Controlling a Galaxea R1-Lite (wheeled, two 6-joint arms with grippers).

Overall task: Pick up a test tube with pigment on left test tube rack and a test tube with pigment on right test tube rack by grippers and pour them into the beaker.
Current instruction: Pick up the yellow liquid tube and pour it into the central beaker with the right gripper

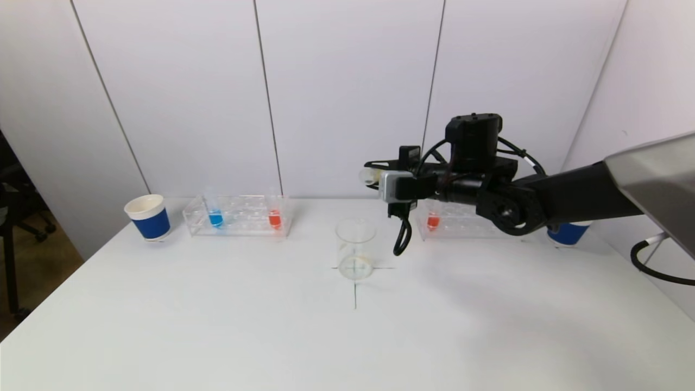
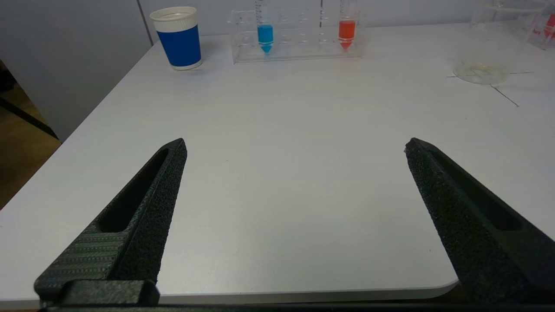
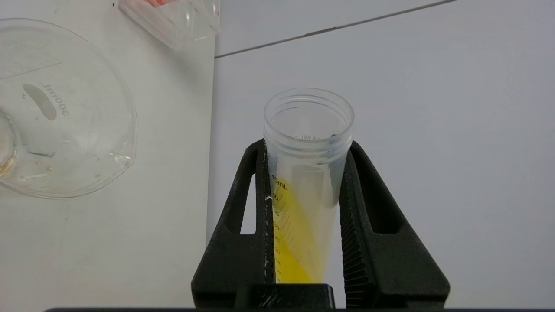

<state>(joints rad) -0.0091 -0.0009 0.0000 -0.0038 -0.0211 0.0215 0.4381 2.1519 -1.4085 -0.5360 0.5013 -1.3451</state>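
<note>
My right gripper (image 1: 376, 175) (image 3: 307, 149) is shut on a clear test tube (image 3: 303, 195) with yellow pigment. It holds the tube tilted, nearly level, above and just right of the empty glass beaker (image 1: 355, 250) (image 3: 65, 108), and the pigment has run partway toward the mouth. The left test tube rack (image 1: 239, 216) (image 2: 299, 39) holds a blue tube (image 1: 215, 217) (image 2: 265, 32) and a red tube (image 1: 275, 218) (image 2: 347, 30). The right test tube rack (image 1: 461, 222) holds a red tube (image 1: 433, 221). My left gripper (image 2: 295, 143) stands open and empty over the table's near edge, out of the head view.
A blue paper cup (image 1: 148, 217) (image 2: 177, 39) stands left of the left rack. Another blue cup (image 1: 567, 233) sits behind my right arm. The beaker stands on a cross marked on the white table (image 1: 217, 326).
</note>
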